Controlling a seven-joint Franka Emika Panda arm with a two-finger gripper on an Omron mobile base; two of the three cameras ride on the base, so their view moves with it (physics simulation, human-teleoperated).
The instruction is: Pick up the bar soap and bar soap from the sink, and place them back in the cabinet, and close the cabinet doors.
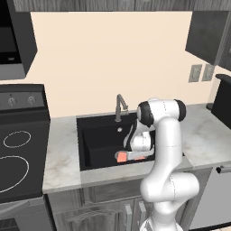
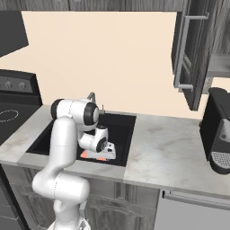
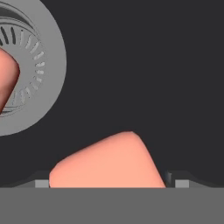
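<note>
- Hovering low in the sink (image 1: 97, 135), claw (image 3: 111, 183) spread wide, holding nothing.
- Nearer bar soap (image 3: 107, 162) lies between the fingertips (image 3: 41, 183), long axis skewed.
- Other bar soap (image 3: 6, 81) rests on the drain (image 3: 48, 65), beyond.

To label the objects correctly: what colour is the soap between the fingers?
Salmon-orange, plain with no pattern; the soap shows best in the hand view.

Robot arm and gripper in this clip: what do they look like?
A single white arm built of rounded, glossy tubular segments, with dark bands at the joints, most clearly the black ring at the elbow. No cables or markings can be made out. The gripper has two small dark finger tips with pale grey pads.
</note>
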